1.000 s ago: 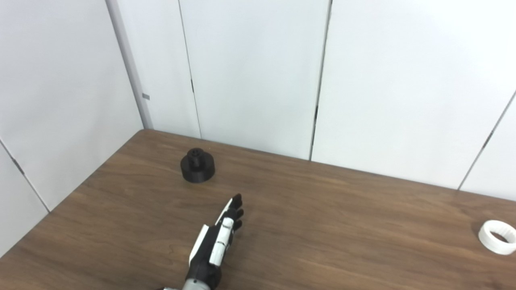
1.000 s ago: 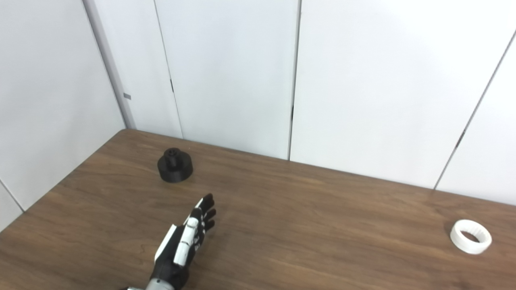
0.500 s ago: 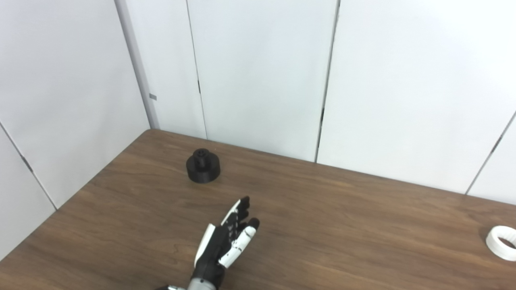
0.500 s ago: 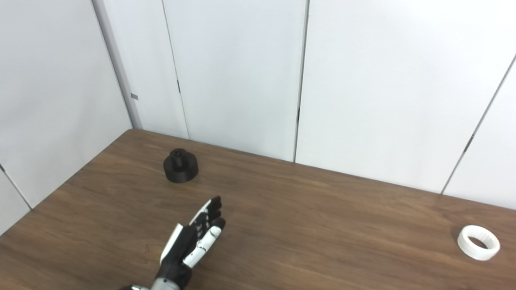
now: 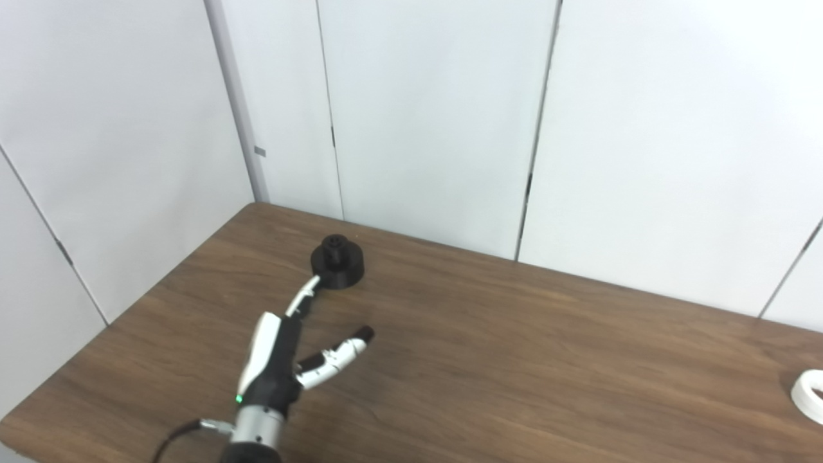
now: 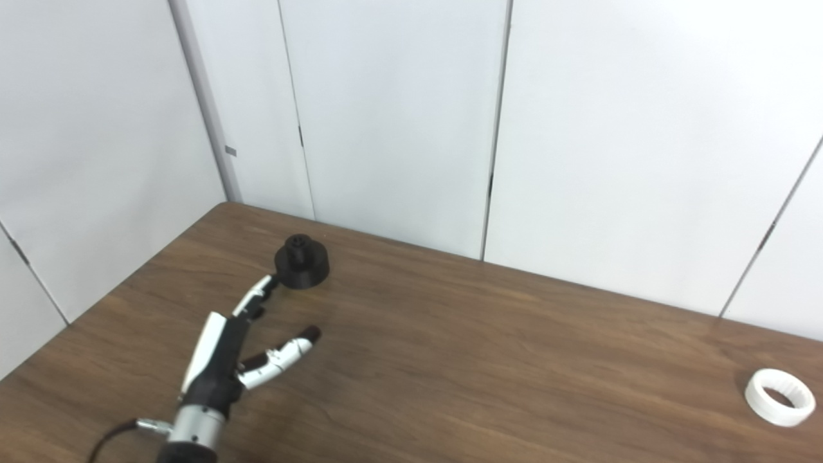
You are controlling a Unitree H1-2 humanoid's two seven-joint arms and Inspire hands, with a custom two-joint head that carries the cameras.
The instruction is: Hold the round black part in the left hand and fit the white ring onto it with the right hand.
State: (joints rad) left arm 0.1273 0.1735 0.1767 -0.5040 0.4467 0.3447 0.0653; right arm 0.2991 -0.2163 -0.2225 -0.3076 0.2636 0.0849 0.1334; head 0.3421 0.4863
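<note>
Left eye view: dark brown wood-grain table (image 5: 514, 360) filling the lower half, backed by plain white wall panels (image 5: 424, 116) split by thin dark vertical seams, with a second panelled wall meeting them at the far left corner. Small grey tag on the corner post, no other furnishing visible.

Right eye view: same table and walls from a little to the right. White ribbed plastic ring (image 6: 780, 405) shown whole there, lying flat near the right edge of the table; cut off by the picture's right edge in the left eye view, only a sliver showing. Black cable trailing from the wrist visible in both views.

Round black plastic part (image 5: 337, 262), a wide disc base with a narrower knob on top, standing upright on the table near the far left corner. Left robot hand (image 5: 290, 341), white and black, reaching in from the bottom left above the table, spread apart and holding nothing: long fingers (image 5: 303, 297) stretched toward the black part, thumb splayed out to the right and well clear of it. Fingertips right at the near left rim of the black base; touching or just short, cannot tell. Green light lit on the back of the wrist. White ring well apart from hand and black part, across the table. Right hand out of sight in both views.
</note>
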